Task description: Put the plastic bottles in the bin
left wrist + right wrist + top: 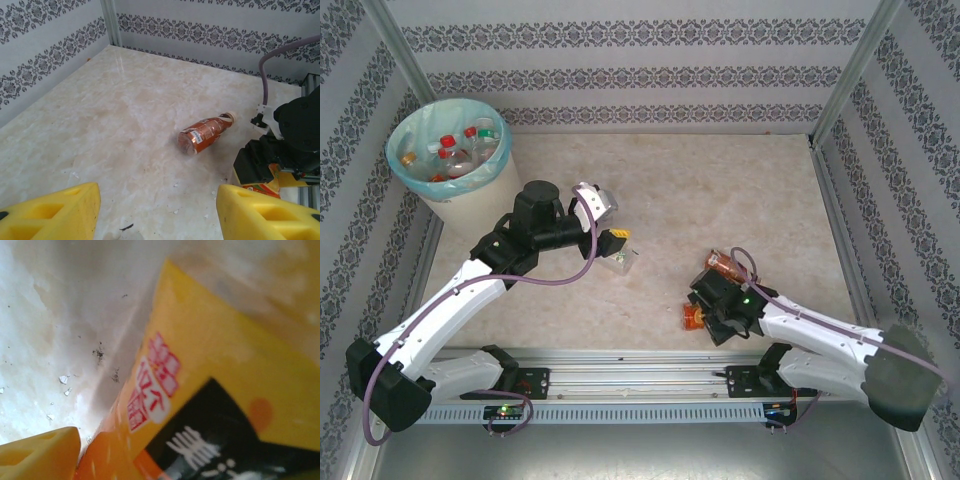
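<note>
Several bottles [450, 152] already in bin [392, 150]; brown bottle [206, 133], orange bottle, clear bottle remain — left gripper [157, 212] spread, empty; right gripper [705, 308] at the orange, closure unclear.

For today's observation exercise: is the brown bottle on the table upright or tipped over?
Tipped over: the brown bottle lies flat on the table, cap sideways.

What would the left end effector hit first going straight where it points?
Left end effector, open, aims down at the table: likely bare surface first. The brown bottle lies just right of that line, so it could clip it; depth is unclear.
</note>
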